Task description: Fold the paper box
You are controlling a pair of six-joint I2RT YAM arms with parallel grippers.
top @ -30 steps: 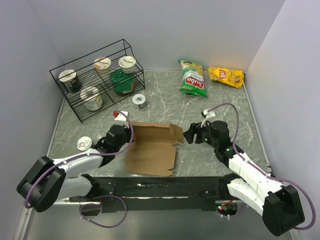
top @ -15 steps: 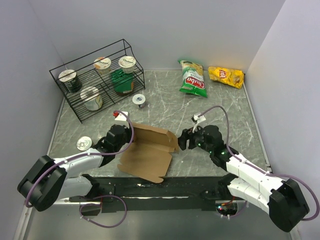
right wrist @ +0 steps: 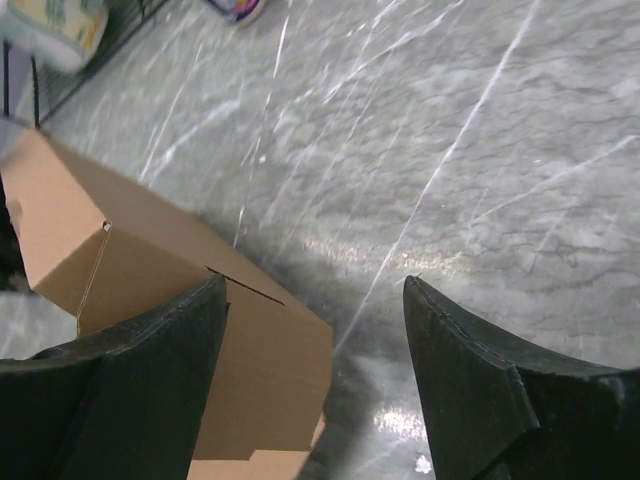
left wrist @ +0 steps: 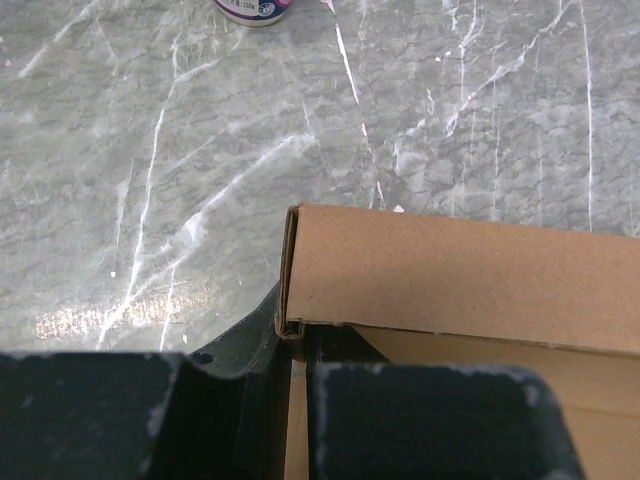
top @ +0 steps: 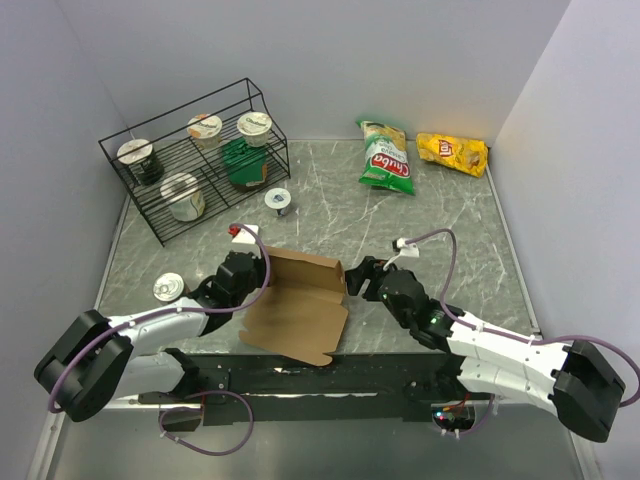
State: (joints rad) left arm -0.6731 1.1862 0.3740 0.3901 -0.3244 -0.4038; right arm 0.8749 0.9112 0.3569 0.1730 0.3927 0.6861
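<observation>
I see my left gripper [top: 241,272] pinching the paper box [top: 296,306] at its left edge; right gripper [top: 358,279] spread wide beside its right end.

The grey, white-veined table [top: 450,230] carries a black wire rack [top: 170,165] at its back left. A small round tub [top: 278,200] stands just in front of the rack, and another cup [top: 167,288] sits near the left edge. Two chip bags lie at the back right — a green one [top: 386,158] and a yellow one [top: 452,153]. The paper box [top: 298,305] rests near the front edge.
</observation>
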